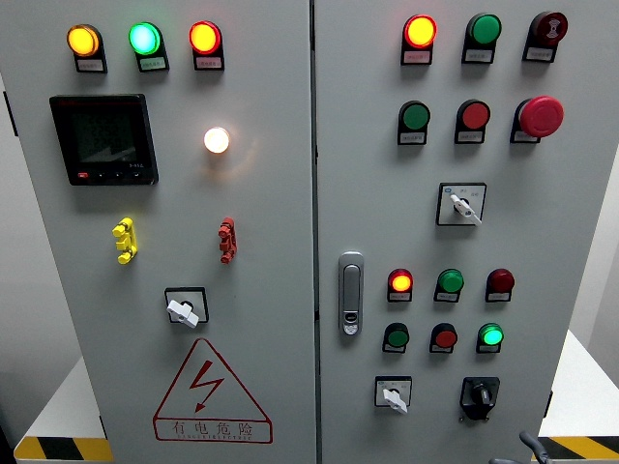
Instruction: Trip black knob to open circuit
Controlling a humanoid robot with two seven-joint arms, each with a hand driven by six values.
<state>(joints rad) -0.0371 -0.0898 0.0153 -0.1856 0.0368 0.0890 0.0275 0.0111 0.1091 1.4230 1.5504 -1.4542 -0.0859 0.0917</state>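
The black knob (479, 394) sits at the lower right of the frame, on the right door of the grey control cabinet (290, 242), just right of a white-handled selector switch (393, 394) and below a lit green indicator lamp (491, 336). Its pointer looks roughly upright, tilted slightly left; the exact position is hard to read.

Only a dark sliver of the right robot hand (530, 447) shows at the bottom edge, below and right of the knob. Whether its fingers are apart or together cannot be told. The left robot hand is out of view.

To do this step well, I judge the hand should rise from below, pinch the knob's raised ridge from both sides, and twist about the knob's own axis without pushing on the panel. A grip on the ridge rather than the round base should slip less.

Room is open below and to the right of the knob. The white selector is near on the left and the row of small lamps is close above, so coming in from the lower right keeps fingers off them. The red mushroom stop button (540, 116) is well apart, in the upper right.
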